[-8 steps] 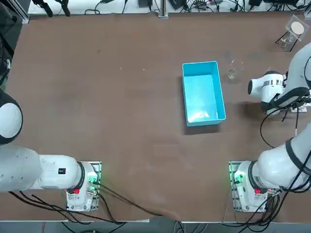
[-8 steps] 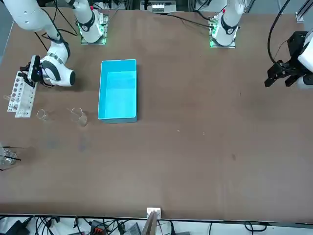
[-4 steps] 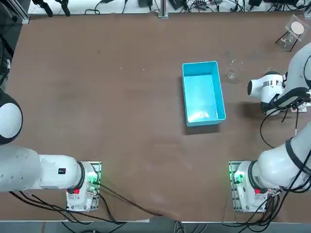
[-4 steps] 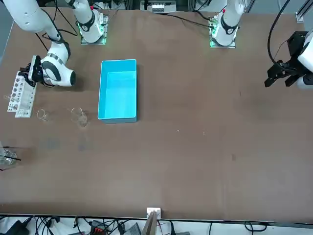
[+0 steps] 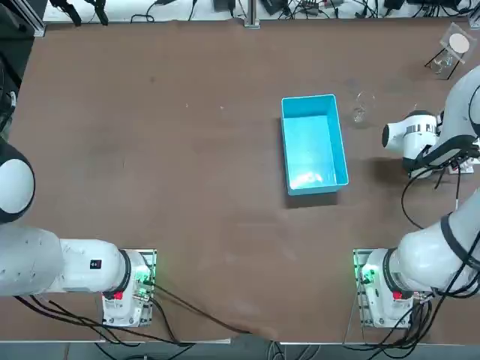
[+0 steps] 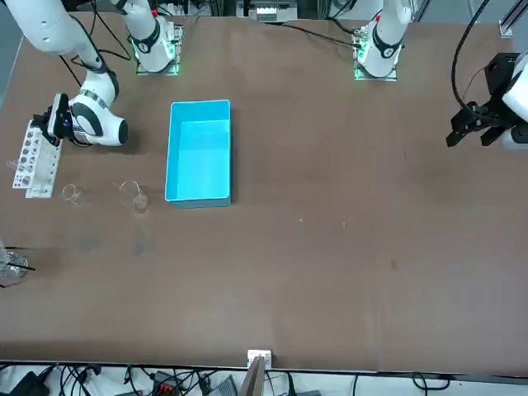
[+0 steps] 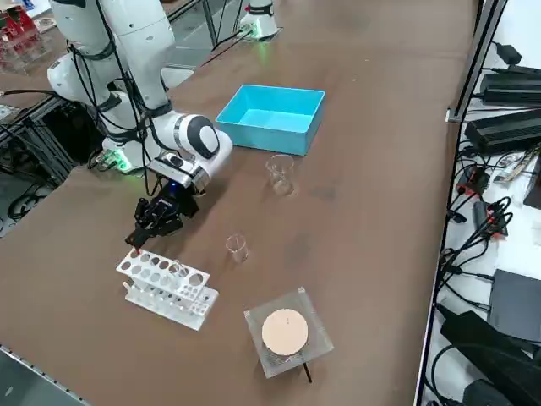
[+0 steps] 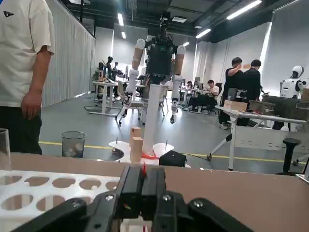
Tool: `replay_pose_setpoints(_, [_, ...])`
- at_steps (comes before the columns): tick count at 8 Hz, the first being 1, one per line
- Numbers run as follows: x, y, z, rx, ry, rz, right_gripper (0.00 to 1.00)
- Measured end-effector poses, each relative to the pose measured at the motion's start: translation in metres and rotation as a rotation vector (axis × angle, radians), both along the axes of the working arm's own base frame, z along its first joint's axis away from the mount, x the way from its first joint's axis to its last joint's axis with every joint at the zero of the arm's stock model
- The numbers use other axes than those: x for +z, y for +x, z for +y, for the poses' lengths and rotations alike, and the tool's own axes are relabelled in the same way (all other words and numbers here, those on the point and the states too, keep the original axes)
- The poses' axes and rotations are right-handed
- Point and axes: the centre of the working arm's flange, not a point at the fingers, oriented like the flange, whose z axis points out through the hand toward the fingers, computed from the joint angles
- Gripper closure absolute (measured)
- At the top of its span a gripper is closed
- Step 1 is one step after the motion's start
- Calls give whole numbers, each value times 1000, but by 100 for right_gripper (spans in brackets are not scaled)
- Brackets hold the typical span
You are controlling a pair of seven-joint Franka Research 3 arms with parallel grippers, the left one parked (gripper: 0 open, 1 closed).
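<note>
R gripper point(image 7: 145, 230) is lower left in the side view, clenched on a thin red-tipped piece point(image 8: 143, 169), just over the end of the white tube rack point(image 7: 165, 283). Step, as I read it: working that piece at the rack. Next move needs a slow, straight line. Small glass point(image 7: 236, 247) is near the rack. Beaker point(image 7: 281, 173) & blue bin point(image 7: 272, 117) are up-frame, clear of it.

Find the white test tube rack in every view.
Top view: test tube rack at the right edge, mostly hidden under the right arm.
Front view: at the left edge, beside the right hand.
Right side view: lower left, by the hand.
Right wrist view: close under the shut hand.
Shared landmark: the blue bin, in all but the wrist view.
</note>
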Motion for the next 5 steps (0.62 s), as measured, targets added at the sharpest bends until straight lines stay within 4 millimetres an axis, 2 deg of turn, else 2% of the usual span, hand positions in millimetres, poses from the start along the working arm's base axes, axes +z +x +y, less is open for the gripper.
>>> replay_pose_setpoints(5, [6, 1, -3, 0, -37, -2, 98])
